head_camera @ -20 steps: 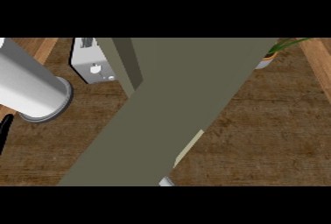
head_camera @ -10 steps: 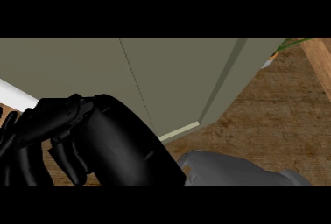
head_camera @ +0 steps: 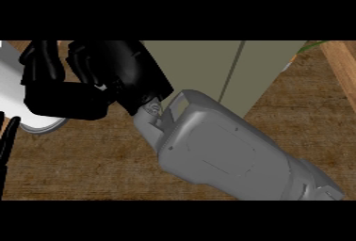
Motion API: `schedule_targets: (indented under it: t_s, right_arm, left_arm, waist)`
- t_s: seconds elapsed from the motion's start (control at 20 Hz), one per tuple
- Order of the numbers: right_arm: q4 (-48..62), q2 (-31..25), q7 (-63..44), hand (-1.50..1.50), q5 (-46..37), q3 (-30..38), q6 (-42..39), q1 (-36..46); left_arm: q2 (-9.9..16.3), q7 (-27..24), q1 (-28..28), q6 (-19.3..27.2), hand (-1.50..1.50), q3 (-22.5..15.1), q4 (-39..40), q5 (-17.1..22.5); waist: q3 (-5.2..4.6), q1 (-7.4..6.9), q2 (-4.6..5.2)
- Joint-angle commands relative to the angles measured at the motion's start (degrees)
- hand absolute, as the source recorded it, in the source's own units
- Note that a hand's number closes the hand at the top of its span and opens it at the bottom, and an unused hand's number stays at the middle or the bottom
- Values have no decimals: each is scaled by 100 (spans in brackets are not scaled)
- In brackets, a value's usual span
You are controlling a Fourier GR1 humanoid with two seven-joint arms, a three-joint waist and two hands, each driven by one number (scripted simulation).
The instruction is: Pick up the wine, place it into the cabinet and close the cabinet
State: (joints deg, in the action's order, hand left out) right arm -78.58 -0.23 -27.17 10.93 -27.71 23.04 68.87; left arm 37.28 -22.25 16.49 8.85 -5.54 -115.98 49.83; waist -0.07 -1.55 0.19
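Wooden counter (head_camera: 83, 169) below, olive cabinet (head_camera: 208, 70) across upper centre. Right hand (head_camera: 90, 80) raised at upper left against the cabinet front, probably pressing the door shut. Fingers curled inward, nothing visibly held. Wine nowhere visible, presumably inside. Left hand's fingers barely showing at left edge, state unclear.

The right hand (head_camera: 97, 80) and forearm (head_camera: 230, 150) hide much of the cabinet (head_camera: 201, 66), whose top is cut off.
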Motion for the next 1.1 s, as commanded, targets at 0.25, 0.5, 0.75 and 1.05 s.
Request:
schedule_targets:
  t_s: [0.25,0.5,0.75,1.05]
  right_arm:
    - [1984,19,1044,150,180,988,-855,582]
    - [1932,-385,1467,150,161,1015,-1178,23]
    - [2394,-528,1801,150,-9,1115,-1253,128]
    - [2534,-530,2044,150,-257,973,-1242,-21]
  left_arm:
    - [-168,211,-272,-29,-150,93,210,-212]
    - [-158,336,-32,-76,-150,192,-60,-154]
    - [-121,491,-301,12,-150,239,-84,-144]
    - [-157,480,-364,-160,-150,336,116,-63]
  waist:
    - [0,19,20]
    - [4,19,8]
    - [5,-15,46]
    - [1,-37,49]
